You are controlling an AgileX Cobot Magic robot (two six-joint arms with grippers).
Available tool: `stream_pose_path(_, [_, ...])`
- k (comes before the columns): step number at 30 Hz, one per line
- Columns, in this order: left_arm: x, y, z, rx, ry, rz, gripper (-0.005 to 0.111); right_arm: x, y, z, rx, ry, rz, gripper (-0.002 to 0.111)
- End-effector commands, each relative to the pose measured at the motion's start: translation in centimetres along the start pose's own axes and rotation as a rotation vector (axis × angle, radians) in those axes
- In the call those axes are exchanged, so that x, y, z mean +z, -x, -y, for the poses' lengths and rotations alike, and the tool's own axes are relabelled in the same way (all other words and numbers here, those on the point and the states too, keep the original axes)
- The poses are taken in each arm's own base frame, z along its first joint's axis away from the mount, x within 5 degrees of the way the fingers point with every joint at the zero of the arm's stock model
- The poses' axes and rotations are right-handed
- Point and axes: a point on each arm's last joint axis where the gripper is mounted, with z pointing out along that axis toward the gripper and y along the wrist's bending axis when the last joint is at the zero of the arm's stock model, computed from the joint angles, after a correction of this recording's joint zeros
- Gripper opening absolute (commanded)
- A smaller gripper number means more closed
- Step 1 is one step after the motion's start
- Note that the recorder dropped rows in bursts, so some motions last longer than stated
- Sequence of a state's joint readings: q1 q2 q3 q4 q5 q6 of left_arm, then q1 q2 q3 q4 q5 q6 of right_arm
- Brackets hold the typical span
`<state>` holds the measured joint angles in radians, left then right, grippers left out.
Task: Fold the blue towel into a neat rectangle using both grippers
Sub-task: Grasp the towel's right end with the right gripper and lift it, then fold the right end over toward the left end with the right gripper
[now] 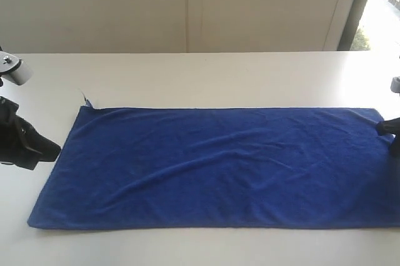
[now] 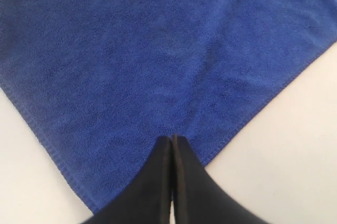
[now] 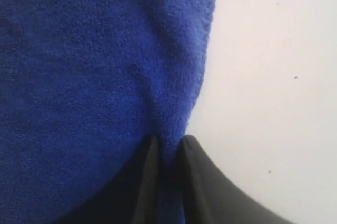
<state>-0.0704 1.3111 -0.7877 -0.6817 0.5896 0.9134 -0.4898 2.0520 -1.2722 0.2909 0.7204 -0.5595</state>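
The blue towel (image 1: 212, 166) lies flat on the white table as a long rectangle, with a loose thread (image 1: 84, 97) at its far left corner. My left gripper (image 1: 55, 151) sits just off the towel's left edge. In the left wrist view its black fingers are pressed together with nothing between them, and the left gripper (image 2: 172, 137) points over a corner of the towel (image 2: 158, 50). My right gripper (image 1: 382, 127) is at the towel's right edge. In the right wrist view the right gripper (image 3: 168, 141) has a fold of the towel's edge (image 3: 179, 103) pinched between its fingers.
The white table (image 1: 187, 78) runs back to a pale wall (image 1: 187, 4). A dark window frame (image 1: 353, 10) stands at the back right. Bare table surface shows behind the towel and in a narrow strip along its front edge.
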Motion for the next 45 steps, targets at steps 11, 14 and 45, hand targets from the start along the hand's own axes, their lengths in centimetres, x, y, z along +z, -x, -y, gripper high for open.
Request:
stream_pose_path(11, [-0.3, 0.3, 0.3, -0.009, -0.013, 0.018, 0.0, -1.7, 0.6, -1.9, -0.04, 0.029, -0.007, 0.0])
stream_pose_path(14, [-0.3, 0.3, 0.3, -0.015, -0.016, 0.023, 0.0, -3.2, 2.5, -6.1, -0.159, 0.037, 0.046, 0.0])
stream_pose_path(45, [-9.6, -0.1, 0.6, -0.134, 0.527, 0.023, 0.0, -3.8, -0.3, -51.5, -0.885, 0.503, 0.323, 0.0])
